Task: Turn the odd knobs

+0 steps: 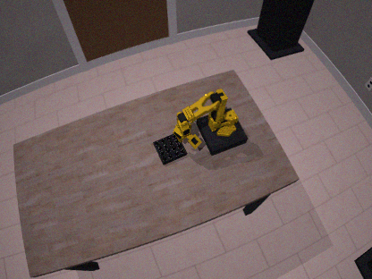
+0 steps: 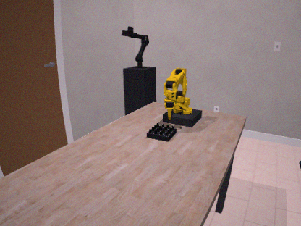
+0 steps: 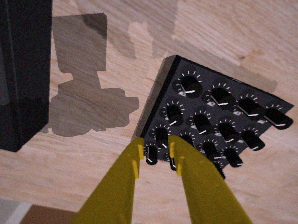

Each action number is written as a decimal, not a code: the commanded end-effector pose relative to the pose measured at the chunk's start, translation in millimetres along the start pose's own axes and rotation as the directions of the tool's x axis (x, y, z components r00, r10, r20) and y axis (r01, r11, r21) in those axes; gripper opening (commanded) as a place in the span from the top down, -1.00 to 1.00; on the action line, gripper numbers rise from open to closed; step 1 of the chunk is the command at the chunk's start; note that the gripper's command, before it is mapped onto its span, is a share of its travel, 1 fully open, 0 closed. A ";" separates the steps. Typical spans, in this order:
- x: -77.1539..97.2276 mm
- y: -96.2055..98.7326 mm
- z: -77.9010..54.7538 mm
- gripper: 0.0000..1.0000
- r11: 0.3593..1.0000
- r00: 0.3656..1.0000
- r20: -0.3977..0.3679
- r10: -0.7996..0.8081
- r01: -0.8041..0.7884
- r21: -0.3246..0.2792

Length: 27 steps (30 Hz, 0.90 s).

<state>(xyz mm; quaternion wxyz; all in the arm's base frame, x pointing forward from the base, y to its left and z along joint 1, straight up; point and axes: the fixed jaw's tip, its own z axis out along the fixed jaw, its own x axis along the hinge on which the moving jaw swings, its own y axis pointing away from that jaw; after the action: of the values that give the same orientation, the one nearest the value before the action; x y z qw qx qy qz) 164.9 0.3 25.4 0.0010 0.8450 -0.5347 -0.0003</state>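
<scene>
The black knob box (image 1: 170, 149) (image 2: 163, 133) (image 3: 156, 100) lies flat on the wooden table, just beside the arm's base. It carries several black knobs with white pointer lines, such as the knob (image 3: 189, 86) at its far corner in the wrist view. My yellow gripper (image 1: 182, 138) (image 2: 169, 114) (image 3: 155, 145) hangs a little above the box's edge on the base side. Its fingers are open with a clear gap and hold nothing. The knobs of the nearest row are partly hidden behind the fingers.
The arm's black base block (image 1: 224, 136) (image 2: 182, 117) (image 3: 20, 75) stands right next to the box. A black pedestal (image 1: 279, 22) (image 2: 139, 88) with a dark arm stands on the floor beyond the table. The table's right edge (image 2: 231, 145) is near.
</scene>
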 end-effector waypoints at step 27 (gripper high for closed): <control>0.5 2.5 0.3 0.83 0.683 0.683 0.002 0.730 -0.730 0.002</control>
<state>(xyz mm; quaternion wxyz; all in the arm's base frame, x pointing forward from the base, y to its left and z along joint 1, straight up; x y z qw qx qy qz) 164.3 0.3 25.4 0.0011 0.6182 -0.7860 0.0000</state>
